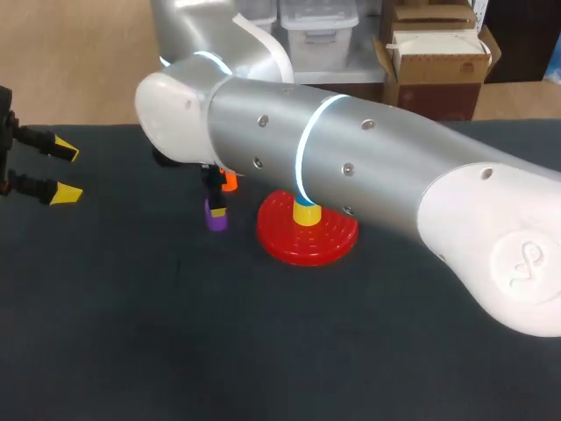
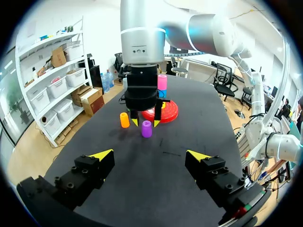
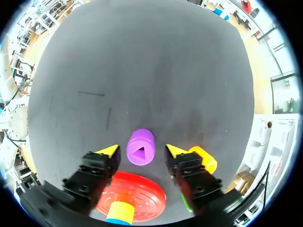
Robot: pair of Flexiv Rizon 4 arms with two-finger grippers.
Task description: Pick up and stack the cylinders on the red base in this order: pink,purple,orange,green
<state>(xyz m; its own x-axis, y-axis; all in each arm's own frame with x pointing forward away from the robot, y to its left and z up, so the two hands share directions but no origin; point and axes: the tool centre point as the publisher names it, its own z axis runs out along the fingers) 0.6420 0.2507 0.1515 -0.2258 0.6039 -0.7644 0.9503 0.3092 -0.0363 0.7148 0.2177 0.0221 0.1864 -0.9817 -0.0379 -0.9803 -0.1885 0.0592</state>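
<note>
The right gripper (image 3: 142, 151), fingers apart, hangs astride the upright purple cylinder (image 3: 140, 147) on the counter (image 3: 142, 71), the red base (image 3: 142, 195) just to the right of it; picking purple seems in hand, needing a square close.

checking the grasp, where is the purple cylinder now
The purple cylinder stands between the right gripper's open fingers, next to the orange cylinder; in the head view it is just left of the red base.

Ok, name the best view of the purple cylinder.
Right wrist view: the purple cylinder stands clear between the right gripper's open fingers. Left wrist view shows it small; head view, partly behind the right arm.
</note>
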